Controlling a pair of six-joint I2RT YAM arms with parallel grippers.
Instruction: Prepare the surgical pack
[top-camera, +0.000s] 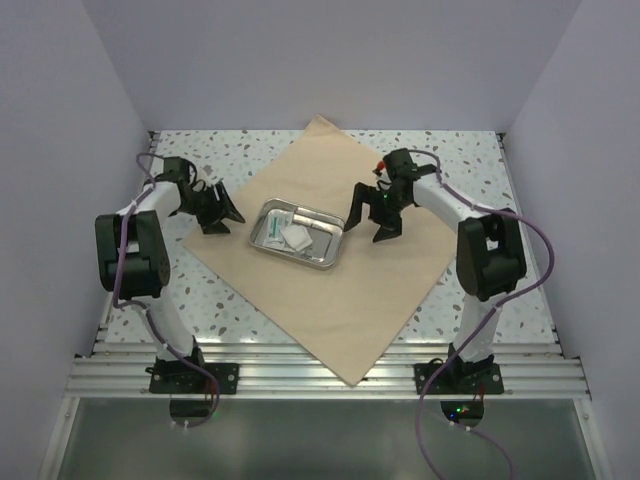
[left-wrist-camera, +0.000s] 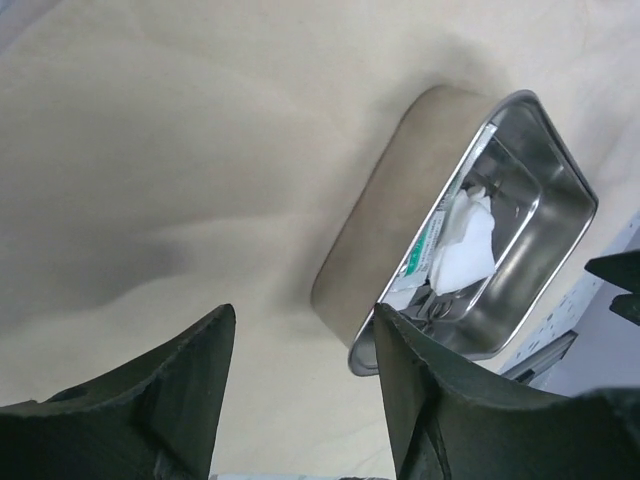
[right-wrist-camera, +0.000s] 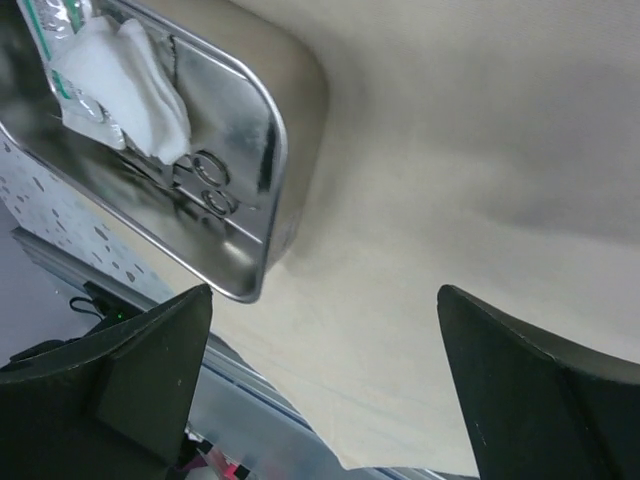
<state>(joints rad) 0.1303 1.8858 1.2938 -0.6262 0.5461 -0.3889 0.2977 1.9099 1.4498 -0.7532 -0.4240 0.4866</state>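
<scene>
The tan wrap sheet (top-camera: 345, 290) of the surgical pack lies flat as a diamond on the table. On its upper middle sits the shiny metal tray (top-camera: 297, 234), holding white gauze (top-camera: 297, 237), a green-printed packet and a scissor-like tool (right-wrist-camera: 205, 180). My left gripper (top-camera: 218, 211) hovers open just left of the tray, over the sheet's left corner; the tray (left-wrist-camera: 470, 240) and gauze (left-wrist-camera: 463, 245) lie ahead of its empty fingers (left-wrist-camera: 300, 370). My right gripper (top-camera: 372, 215) is open wide to the right of the tray (right-wrist-camera: 160, 140), nothing between its jaws (right-wrist-camera: 325, 330).
The table is speckled terrazzo (top-camera: 215, 300), walled in white at the back and both sides. An aluminium rail (top-camera: 320, 375) runs along the near edge where both arm bases are bolted. The sheet's near corner (top-camera: 352, 378) overhangs that rail.
</scene>
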